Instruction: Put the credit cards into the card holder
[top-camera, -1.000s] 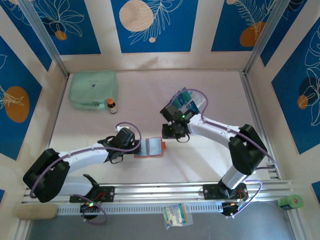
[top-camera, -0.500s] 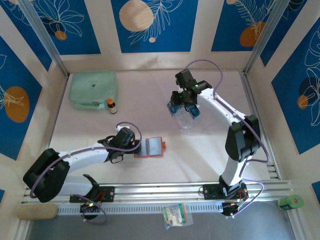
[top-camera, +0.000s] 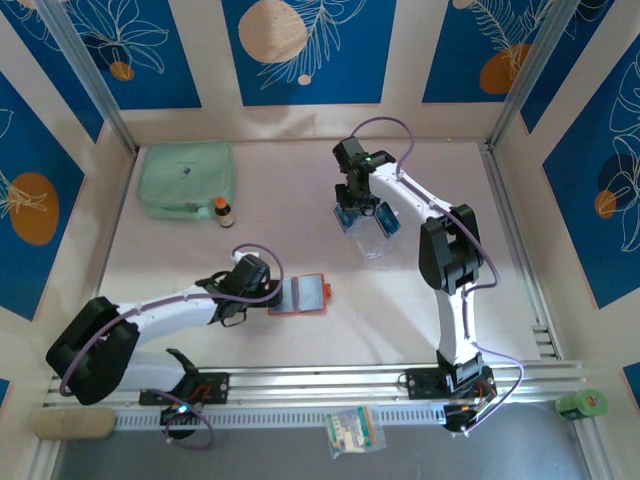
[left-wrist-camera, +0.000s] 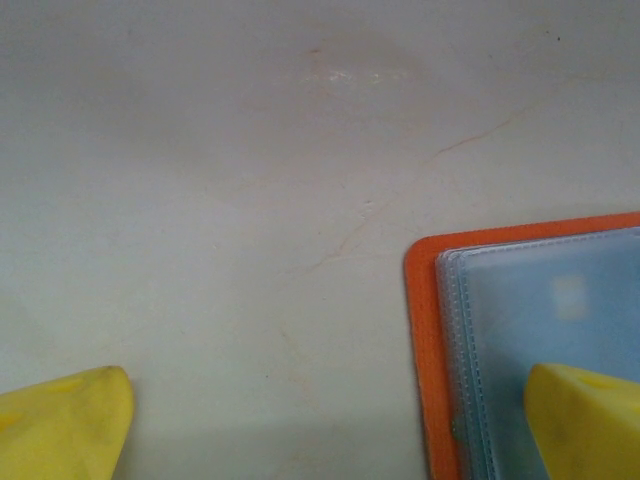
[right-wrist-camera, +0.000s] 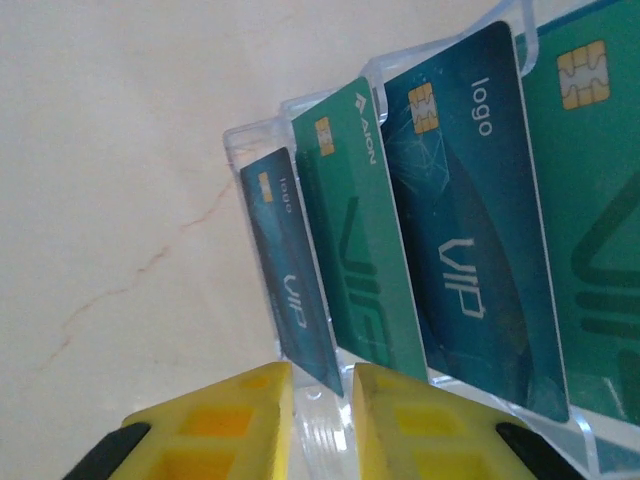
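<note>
Currently right gripper is straddling the end of the nearest card, jaws nearly closed, perhaps not yet gripping; holder is lying well apart, under the wide-open left gripper.

Four credit cards stand in a clear stand, and each carries print. The dark blue card at the stand's left end has a small word that looks like "logo" beside its chip, with "VIP" lower down. The green card next to it bears a diamond mark and "AION". The larger blue card reads "logo" and "VIP". On the second green card, at the stand's right end, only parts of big pale letters show, too cut off to read.
</note>
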